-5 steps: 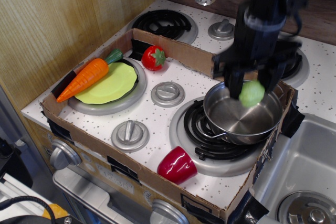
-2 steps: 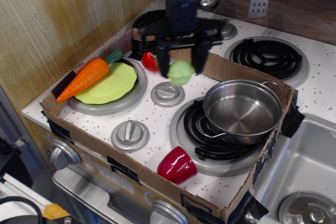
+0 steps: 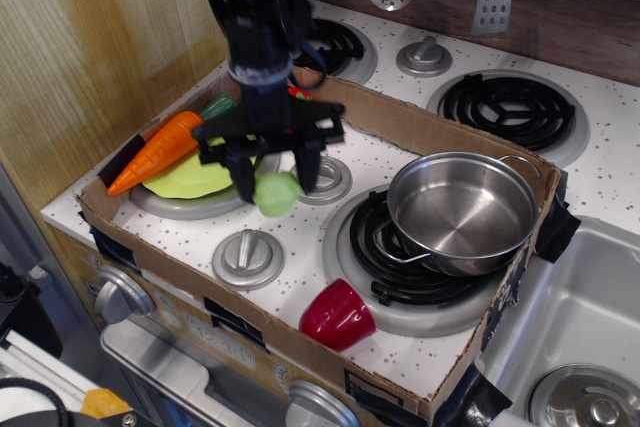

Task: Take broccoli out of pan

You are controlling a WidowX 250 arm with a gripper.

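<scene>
My gripper is shut on the pale yellow-green broccoli and holds it above the stove top, between the lime-green plate and the centre knob. The shiny steel pan stands empty on the front right burner, well to the right of the gripper. The arm comes down from the upper left and hides the strawberry behind it.
An orange carrot lies on the plate's left edge. A red cup lies on its side at the front. Grey knobs sit on the stove top. A cardboard wall rings the area. A sink is at the right.
The gripper has carried the broccoli out of the pan and leftward across the stove, then lower toward the front left near the plate. The pan stays put, empty.
</scene>
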